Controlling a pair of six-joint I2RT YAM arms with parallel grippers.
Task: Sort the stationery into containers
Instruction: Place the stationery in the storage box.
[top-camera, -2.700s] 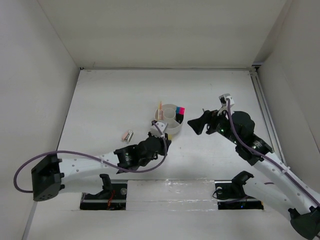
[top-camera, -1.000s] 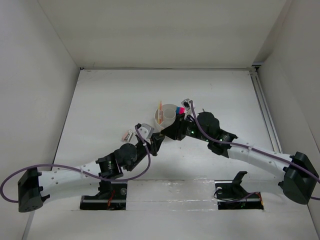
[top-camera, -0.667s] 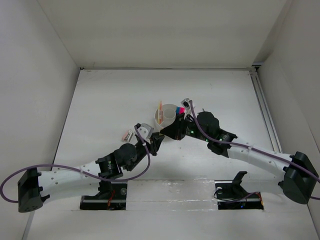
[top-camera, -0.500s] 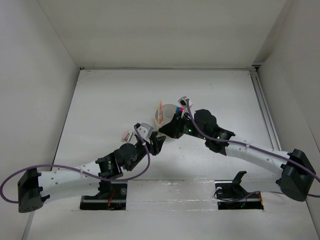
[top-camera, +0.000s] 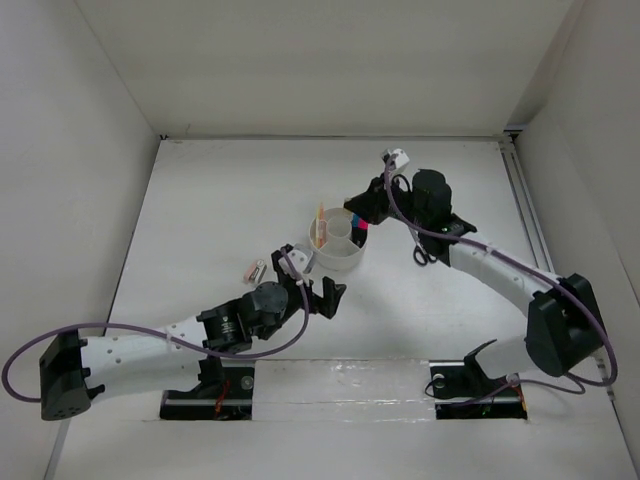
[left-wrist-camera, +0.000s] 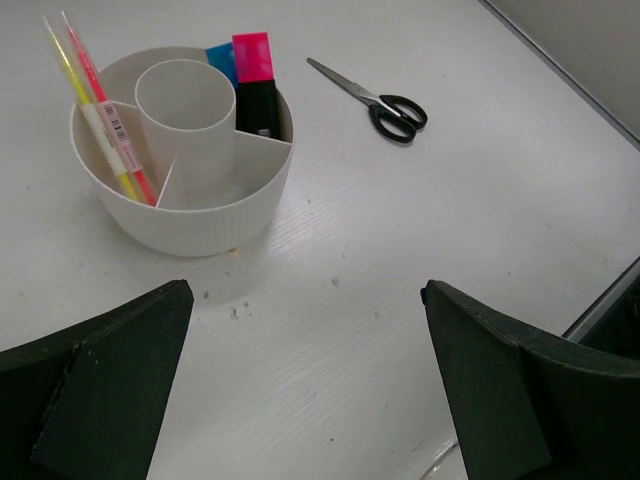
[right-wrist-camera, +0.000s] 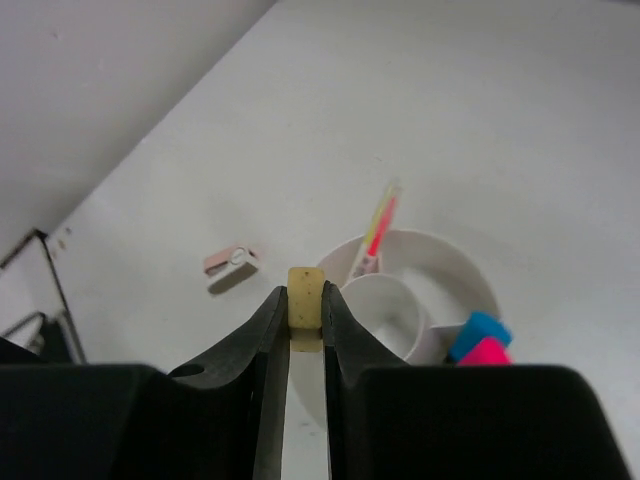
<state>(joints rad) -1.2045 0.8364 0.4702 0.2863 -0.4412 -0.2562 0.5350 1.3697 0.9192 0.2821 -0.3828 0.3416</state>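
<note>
The right hand (right-wrist-camera: 305, 312) is clenched on a tan eraser (right-wrist-camera: 305, 290), which stands upright between the fingertips with its top poking past them. In the right wrist view the round white organizer (right-wrist-camera: 470, 272) lies just beyond the tips, at centre right of the frame. In the top view this hand (top-camera: 366, 204) sits by the organizer's upper right rim.

The left hand (left-wrist-camera: 310, 380) is released. Its two dark fingers (left-wrist-camera: 90, 390) stand wide apart in the lower corners of the left wrist view, with only bare bench (left-wrist-camera: 330, 330) between them.

The organizer fills the upper left of that view. A yellow pen (left-wrist-camera: 88, 105) and a pink pen (left-wrist-camera: 118, 135) lean together in a wedge compartment on its left. A blue-capped marker (left-wrist-camera: 220, 62) and a pink-capped marker (left-wrist-camera: 253, 60) stand side by side in a wedge at the back. The centre cup (left-wrist-camera: 185, 120) shows nothing inside.

Black-handled scissors (left-wrist-camera: 385, 105) lie flat on the bench at the upper right, apart from the organizer. A small pink and white piece (top-camera: 256, 270) lies on the bench to the lower left of the organizer in the top view.
</note>
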